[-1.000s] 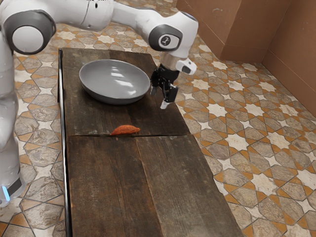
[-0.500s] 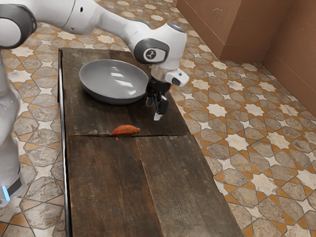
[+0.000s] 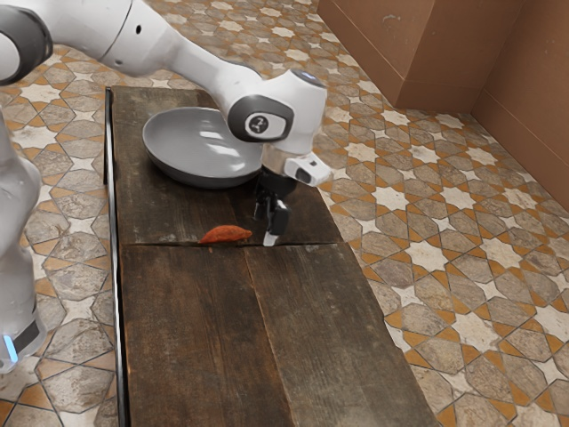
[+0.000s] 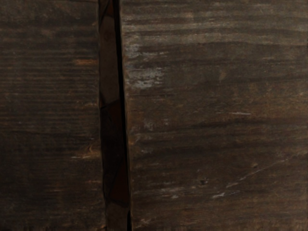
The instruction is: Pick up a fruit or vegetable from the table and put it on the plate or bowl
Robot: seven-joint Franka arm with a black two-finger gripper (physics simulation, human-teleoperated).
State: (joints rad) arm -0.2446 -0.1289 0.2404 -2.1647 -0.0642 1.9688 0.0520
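Approach step: my gripper [image 3: 269, 227] hangs open & empty, just beside orange veg [image 3: 225, 235], on the exterior view's right. Nxt: centre over it, descend, clamp.

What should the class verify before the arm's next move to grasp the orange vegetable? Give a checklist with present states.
1. Gripper open and empty: ok.
2. Gripper above the orange vegetable: not ok; it hangs beside it, toward the exterior view's right.
3. Vegetable lying free on the table, untouched by the gripper: ok.
4. Bowl empty: ok.
5. Wrist camera aimed at the vegetable: not ok; it looks down on the seam between planks.
6. Fingertip clearance above the table: cannot tell.
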